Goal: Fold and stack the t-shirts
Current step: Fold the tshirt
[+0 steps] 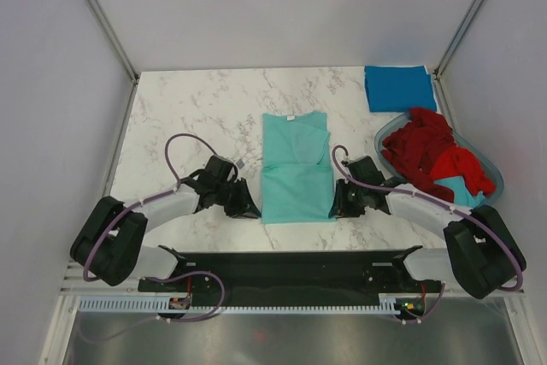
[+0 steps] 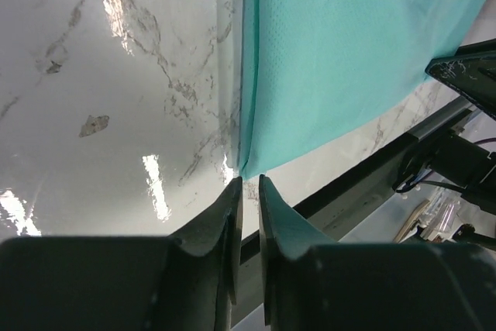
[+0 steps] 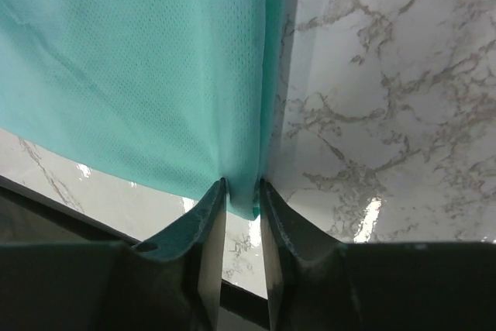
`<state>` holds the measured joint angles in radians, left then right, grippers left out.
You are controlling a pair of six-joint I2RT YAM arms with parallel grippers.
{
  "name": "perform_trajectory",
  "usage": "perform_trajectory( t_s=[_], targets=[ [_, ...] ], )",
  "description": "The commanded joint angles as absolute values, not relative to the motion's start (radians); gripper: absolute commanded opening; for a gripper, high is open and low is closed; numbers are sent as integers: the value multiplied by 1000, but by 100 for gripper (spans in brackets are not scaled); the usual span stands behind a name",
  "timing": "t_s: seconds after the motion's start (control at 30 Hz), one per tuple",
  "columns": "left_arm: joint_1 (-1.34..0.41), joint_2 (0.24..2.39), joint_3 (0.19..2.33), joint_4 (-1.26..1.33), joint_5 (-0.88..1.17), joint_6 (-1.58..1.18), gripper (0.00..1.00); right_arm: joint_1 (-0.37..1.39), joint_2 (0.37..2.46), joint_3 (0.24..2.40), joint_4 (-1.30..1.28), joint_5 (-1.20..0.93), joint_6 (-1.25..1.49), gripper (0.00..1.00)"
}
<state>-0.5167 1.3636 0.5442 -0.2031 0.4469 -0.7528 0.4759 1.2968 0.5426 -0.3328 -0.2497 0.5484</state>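
A light teal-green t-shirt (image 1: 295,168) lies partly folded in a long strip at the table's middle. My left gripper (image 1: 249,207) sits at its near left corner. In the left wrist view the jaws (image 2: 250,180) stand a narrow gap apart with nothing between them, and the shirt's corner (image 2: 333,52) lies just past the tips. My right gripper (image 1: 336,204) is at the near right corner, and in the right wrist view it (image 3: 242,184) is slightly open at the shirt's edge (image 3: 155,75). A folded blue t-shirt (image 1: 399,87) lies at the back right. Red t-shirts (image 1: 432,151) fill the basket.
The translucent blue-grey basket (image 1: 494,168) stands at the right edge, beside my right arm, with a bit of teal cloth (image 1: 459,187) in it. White walls close in the marble table (image 1: 197,117) on three sides. A black rail (image 1: 282,262) runs along the near edge.
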Motion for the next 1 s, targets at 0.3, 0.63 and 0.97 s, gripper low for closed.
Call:
perform_trajectory(
  t_s=[0.3, 0.63, 0.97],
  targets=[
    [-518, 1391, 805, -293, 362, -730, 29, 477, 1331, 780, -502, -32, 511, 24],
    [-499, 1663, 1006, -293, 318, -664, 25, 459, 1603, 1003, -466, 51, 400, 22],
    [-428, 1822, 1130, -291, 318, -624, 22, 407, 1764, 1158, -466, 64, 350, 22]
  ],
)
